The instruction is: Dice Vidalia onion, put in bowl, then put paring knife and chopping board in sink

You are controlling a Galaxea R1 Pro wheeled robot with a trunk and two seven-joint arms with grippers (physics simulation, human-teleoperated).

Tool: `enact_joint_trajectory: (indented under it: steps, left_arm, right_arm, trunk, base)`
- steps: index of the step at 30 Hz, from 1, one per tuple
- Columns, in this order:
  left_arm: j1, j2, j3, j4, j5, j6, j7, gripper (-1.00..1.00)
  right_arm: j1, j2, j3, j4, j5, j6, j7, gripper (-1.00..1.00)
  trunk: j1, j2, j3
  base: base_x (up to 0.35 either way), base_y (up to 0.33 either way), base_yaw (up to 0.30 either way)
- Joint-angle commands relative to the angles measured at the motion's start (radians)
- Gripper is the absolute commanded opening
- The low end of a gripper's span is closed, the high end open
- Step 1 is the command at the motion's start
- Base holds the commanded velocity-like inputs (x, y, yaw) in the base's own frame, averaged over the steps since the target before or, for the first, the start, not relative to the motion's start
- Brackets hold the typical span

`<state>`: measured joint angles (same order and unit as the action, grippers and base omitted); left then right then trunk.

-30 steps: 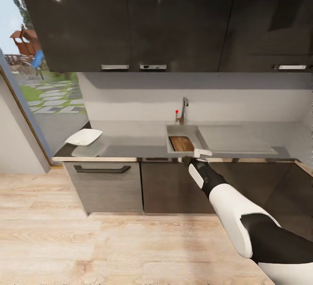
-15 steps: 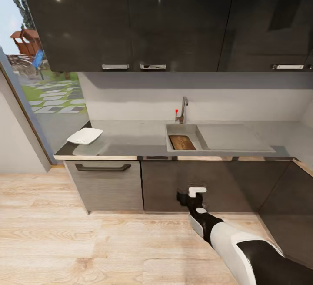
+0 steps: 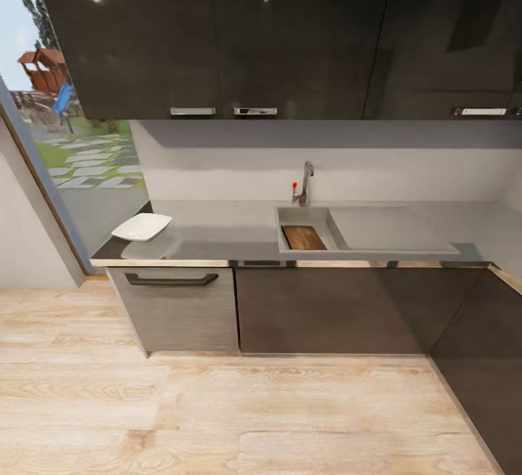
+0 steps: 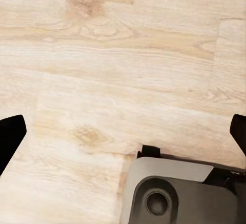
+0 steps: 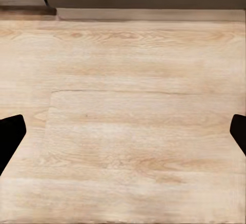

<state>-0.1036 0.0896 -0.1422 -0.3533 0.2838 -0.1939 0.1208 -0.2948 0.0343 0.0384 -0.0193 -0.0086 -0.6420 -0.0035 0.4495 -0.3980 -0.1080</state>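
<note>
Brown chopping board (image 3: 303, 238) lies inside the sink (image 3: 313, 212); our right arm has dropped away from it, both jaws spread empty over the floor (image 5: 123, 121); board step looks done.

The rectangular dark brown wooden chopping board (image 3: 303, 238) lies in the stainless steel sink (image 3: 366, 249), set into the long grey metallic desk (image 3: 217, 237). The chrome tap (image 3: 305, 183) stands behind the basin. The shallow white squarish bowl (image 3: 141, 227) sits on the desk's far left end, well apart from the sink. Light wood floor (image 4: 123, 70) lies beyond both pairs of fingers.
</note>
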Motion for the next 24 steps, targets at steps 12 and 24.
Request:
enact_joint_trajectory:
  steps: [12,24]
  left_arm:
    - [-0.001,0.013,-0.016,0.090,0.008,-0.120,0.002,1.00]
    - [-0.001,0.012,-0.017,0.091,0.008,-0.119,0.002,1.00]
  right_arm:
    - [0.014,-0.002,-0.007,-0.041,-0.010,-0.106,-0.002,1.00]
    - [0.014,-0.008,-0.009,-0.036,-0.010,-0.117,-0.003,1.00]
  trunk:
    - [0.001,-0.002,0.004]
    - [0.001,-0.002,0.023]
  base:
    - [0.000,0.000,0.000]
    - [0.000,0.000,0.000]
